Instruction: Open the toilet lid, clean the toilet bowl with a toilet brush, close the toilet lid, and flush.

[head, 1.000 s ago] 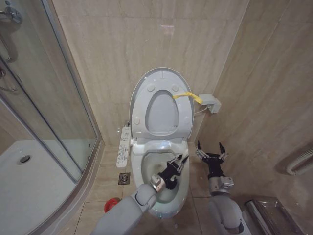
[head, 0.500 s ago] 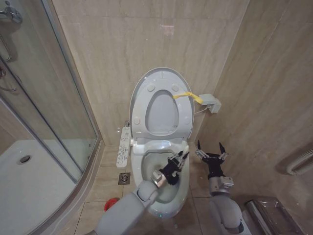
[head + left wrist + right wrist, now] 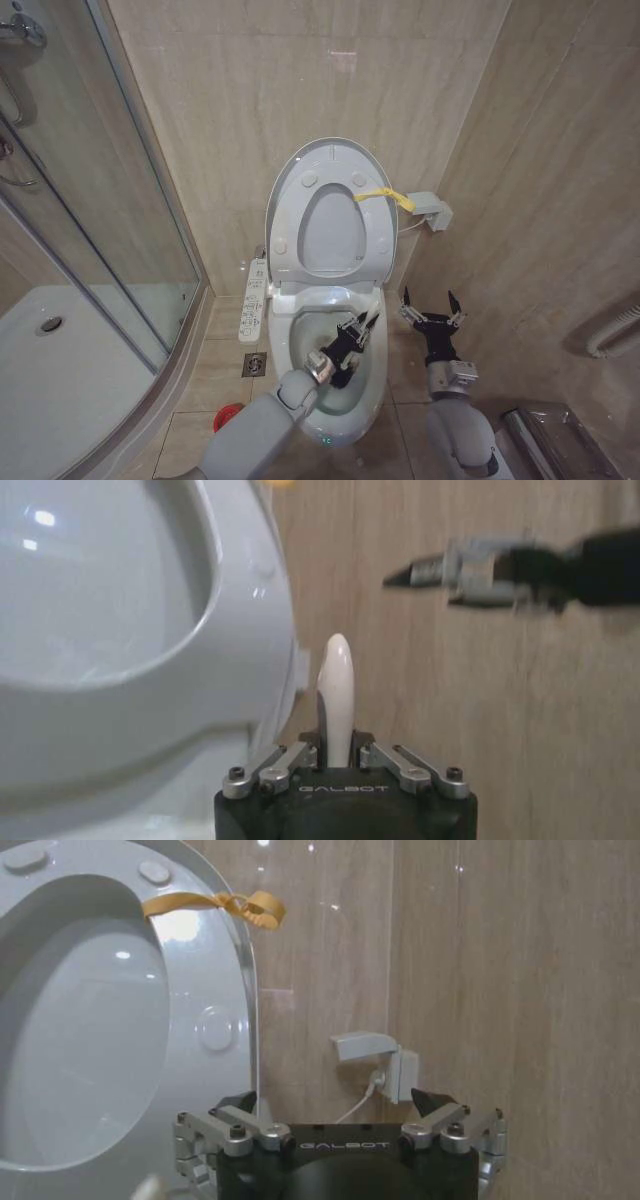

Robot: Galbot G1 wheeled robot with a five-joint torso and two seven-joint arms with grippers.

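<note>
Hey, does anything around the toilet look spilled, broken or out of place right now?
Nothing stands out. The glossy white toilet lid stands raised, and the left gripper holds the white-handled toilet brush over the white ceramic toilet bowl.

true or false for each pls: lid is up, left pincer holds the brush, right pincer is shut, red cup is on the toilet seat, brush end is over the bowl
1. The toilet lid is raised against the wall: true.
2. The left pincer is shut on the brush: true.
3. The right pincer is shut: false, it is open and holds nothing, beside the toilet.
4. The red cup stands on the toilet seat: false, it is on the floor by the robot's left arm.
5. The brush is held over the bowl: true.
</note>
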